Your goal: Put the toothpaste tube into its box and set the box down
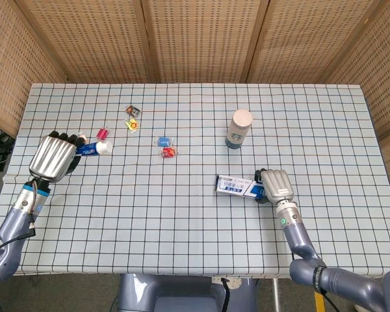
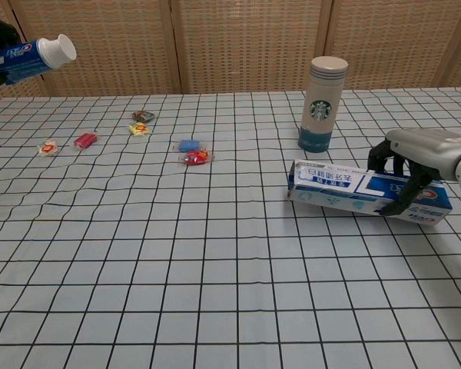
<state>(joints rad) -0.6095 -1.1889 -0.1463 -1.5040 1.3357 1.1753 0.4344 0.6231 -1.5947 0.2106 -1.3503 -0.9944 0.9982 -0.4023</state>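
My left hand point(image 1: 54, 158) holds the blue toothpaste tube point(image 1: 91, 150) up at the far left, white cap pointing right; in the chest view the toothpaste tube point(image 2: 29, 58) hangs high above the table. The blue and white toothpaste box point(image 2: 366, 192) lies on its side at the right, open end facing left, now tilted with that end raised. My right hand point(image 2: 417, 157) grips the box's right end, fingers wrapped over the top and front. In the head view the right hand point(image 1: 275, 185) covers the end of the box point(image 1: 236, 187).
A tall Starbucks tumbler point(image 2: 323, 104) stands just behind the box. Several small wrapped candies lie at the left and centre: a red candy point(image 2: 85, 140), a yellow candy point(image 2: 138, 129) and a blue and red pair point(image 2: 192, 151). The checked tablecloth point(image 2: 215, 292) covers the table.
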